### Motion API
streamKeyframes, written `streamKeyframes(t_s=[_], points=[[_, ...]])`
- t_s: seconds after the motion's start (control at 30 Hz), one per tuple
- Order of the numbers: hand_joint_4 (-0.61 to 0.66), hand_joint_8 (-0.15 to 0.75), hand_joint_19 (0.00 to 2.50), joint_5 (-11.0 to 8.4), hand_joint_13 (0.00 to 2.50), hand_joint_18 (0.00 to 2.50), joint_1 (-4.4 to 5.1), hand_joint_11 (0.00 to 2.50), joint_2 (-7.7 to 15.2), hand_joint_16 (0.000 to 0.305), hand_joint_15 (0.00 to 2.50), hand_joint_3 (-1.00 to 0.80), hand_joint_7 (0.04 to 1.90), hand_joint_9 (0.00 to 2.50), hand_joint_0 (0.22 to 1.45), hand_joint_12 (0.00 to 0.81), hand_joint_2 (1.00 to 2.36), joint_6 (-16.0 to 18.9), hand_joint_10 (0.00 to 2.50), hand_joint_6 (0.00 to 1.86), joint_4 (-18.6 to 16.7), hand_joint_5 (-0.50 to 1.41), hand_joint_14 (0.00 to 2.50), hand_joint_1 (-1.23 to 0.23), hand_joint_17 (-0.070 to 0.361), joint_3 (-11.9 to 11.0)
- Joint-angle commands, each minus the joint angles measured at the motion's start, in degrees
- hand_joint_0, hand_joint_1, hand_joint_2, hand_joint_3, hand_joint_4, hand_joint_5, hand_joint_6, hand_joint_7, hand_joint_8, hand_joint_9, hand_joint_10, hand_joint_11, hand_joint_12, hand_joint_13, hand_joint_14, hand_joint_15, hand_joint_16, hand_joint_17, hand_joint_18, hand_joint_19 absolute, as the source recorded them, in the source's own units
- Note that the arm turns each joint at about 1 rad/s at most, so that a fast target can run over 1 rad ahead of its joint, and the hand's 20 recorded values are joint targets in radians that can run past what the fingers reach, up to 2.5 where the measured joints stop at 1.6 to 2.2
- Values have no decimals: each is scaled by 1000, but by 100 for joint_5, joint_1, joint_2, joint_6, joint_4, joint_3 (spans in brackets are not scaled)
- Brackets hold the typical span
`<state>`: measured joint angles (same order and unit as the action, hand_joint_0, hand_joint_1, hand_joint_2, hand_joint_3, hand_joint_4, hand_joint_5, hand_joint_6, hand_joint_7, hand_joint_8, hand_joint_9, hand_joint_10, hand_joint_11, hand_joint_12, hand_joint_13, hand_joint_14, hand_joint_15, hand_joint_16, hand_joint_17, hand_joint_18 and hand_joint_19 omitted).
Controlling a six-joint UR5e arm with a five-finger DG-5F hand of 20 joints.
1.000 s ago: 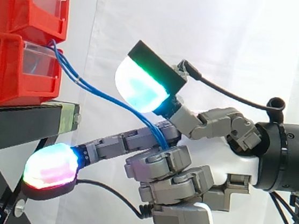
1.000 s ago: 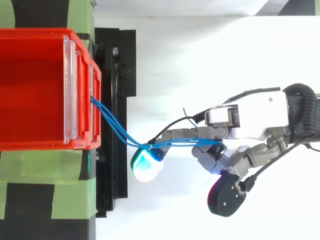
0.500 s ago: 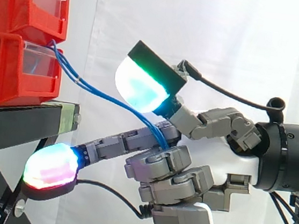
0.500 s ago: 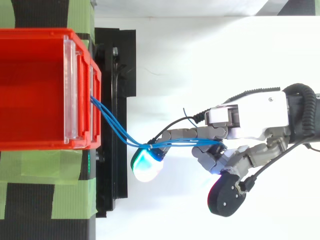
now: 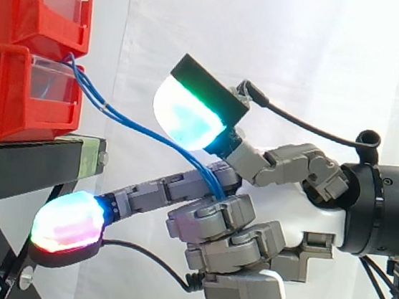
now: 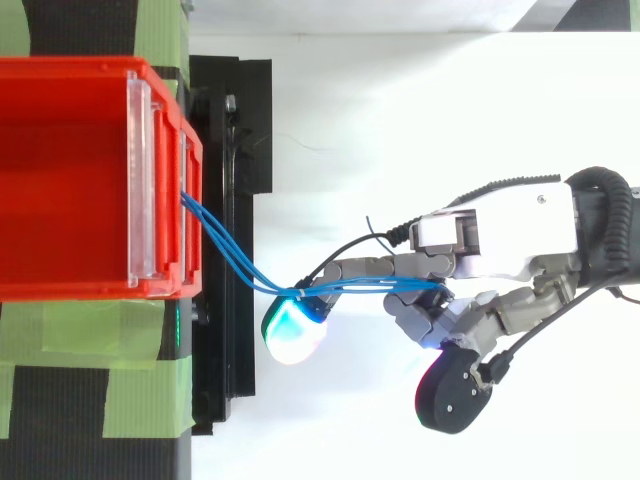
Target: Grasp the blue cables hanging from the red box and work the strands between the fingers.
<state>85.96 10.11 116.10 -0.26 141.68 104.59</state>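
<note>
Backdrop: white curtain (image 5: 288,66). Support: black stand (image 5: 25,162), strips of green tape (image 6: 80,335) on its top. Red bins (image 5: 22,64), stacked, cut off at the left edge.

Blue cables (image 5: 144,132): leave the lower bin's front, slope down and right into the hand (image 5: 300,211).

Hand: lower fingers curled round the strands, one finger stretched toward the stand, thumb raised.

Obscured: the strands inside the curled fingers; one blue end shows below them.
</note>
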Motion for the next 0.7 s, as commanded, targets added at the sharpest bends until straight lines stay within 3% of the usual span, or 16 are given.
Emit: streamKeyframes(t_s=[0.0, 0.67], points=[[317, 374, 1268, 0, 997, 1372, -1, 2434, 0, 45, 1329, -1000, 882, 675, 796, 419, 1000, 0, 2500, 11, 0, 12, 2500, -516, 102, 0], [321, 376, 1281, 0, 998, 1373, -1, 2465, 0, 45, 1322, -1000, 884, 674, 799, 418, 1000, 0, 2500, 12, 0, 11, 2500, -516, 102, 0]])
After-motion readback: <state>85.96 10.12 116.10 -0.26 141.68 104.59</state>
